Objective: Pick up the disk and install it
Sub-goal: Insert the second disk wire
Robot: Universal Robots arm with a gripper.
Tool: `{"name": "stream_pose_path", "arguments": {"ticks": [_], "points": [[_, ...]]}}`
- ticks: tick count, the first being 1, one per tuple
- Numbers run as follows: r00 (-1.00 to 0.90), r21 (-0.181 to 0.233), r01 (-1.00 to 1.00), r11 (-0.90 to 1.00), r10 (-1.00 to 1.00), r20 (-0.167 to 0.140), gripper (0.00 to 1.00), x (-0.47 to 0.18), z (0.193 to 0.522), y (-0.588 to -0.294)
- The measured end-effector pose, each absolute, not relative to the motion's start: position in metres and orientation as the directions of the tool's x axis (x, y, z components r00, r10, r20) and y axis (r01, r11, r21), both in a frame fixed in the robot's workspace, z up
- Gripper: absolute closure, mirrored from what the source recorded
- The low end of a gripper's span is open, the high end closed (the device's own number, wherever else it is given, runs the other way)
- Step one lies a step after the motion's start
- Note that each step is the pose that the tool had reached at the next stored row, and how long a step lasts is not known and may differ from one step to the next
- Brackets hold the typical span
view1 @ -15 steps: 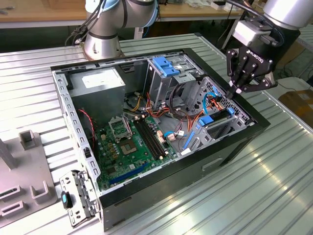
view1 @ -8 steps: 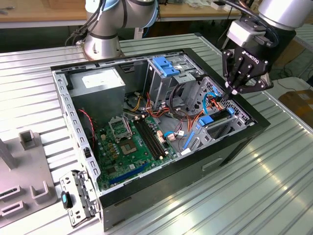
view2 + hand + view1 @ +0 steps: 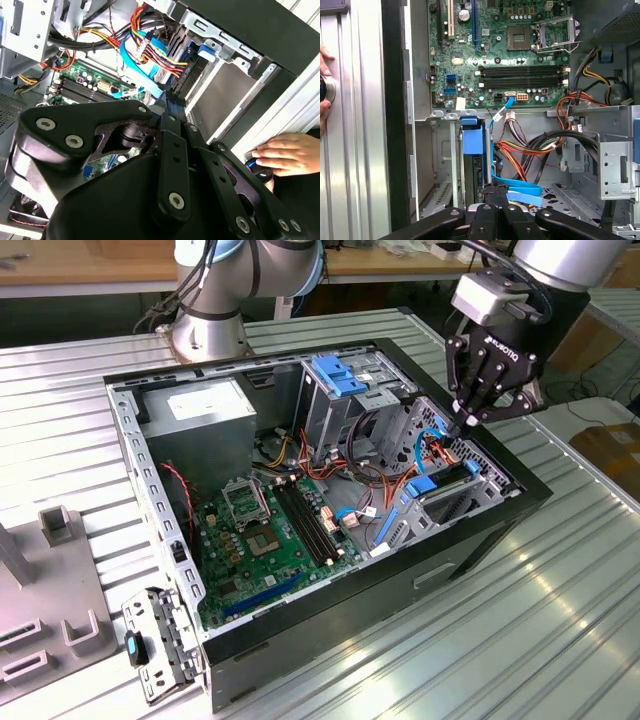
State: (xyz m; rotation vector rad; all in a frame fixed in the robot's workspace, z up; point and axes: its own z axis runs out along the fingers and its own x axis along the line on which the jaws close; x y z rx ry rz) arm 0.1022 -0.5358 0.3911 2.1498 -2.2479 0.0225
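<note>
Claw (image 3: pixel 470 423) is hanging over the drive bay at the corner of the open computer case (image 3: pixel 160 502), on the exterior view's right. Its fingers are drawn narrow, tips close together, shut by the near end of the disk (image 3: pixel 473 165) as far as I can judge.

Disk is sitting on edge in a slot of the bay, blue bracket tab (image 3: pixel 472 139) showing at its far end, toward the motherboard (image 3: pixel 505 60). In the exterior view the blue bracket (image 3: pixel 421 484) is showing inside the bay, just below the claw.

Blue flat cables (image 3: pixel 517 186) are running just beside the disk.

A person's hand (image 3: pixel 282 154) is resting on the counter (image 3: pixel 560 590) outside the case wall.

Judgement: the disk is not held; it is lying mostly in its slot, and whether it is fully seated I cannot tell.
</note>
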Motion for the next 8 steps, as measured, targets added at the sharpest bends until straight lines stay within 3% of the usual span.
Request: {"name": "stream_pose_path", "arguments": {"ticks": [3, 5, 6, 8], "points": [[-0.044, 0.019, -0.999, 0.045, -0.998, 0.036, 0.89, 0.106, 0.388, -0.518], [-0.044, 0.021, -0.999, 0.045, -0.998, 0.039, 0.64, 0.109, 0.384, -0.518], [-0.044, 0.021, -0.999, 0.045, -0.998, 0.04, 0.64, 0.111, 0.383, -0.518], [-0.044, 0.02, -0.999, 0.045, -0.997, 0.057, 0.46, 0.111, 0.377, -0.518]]}}
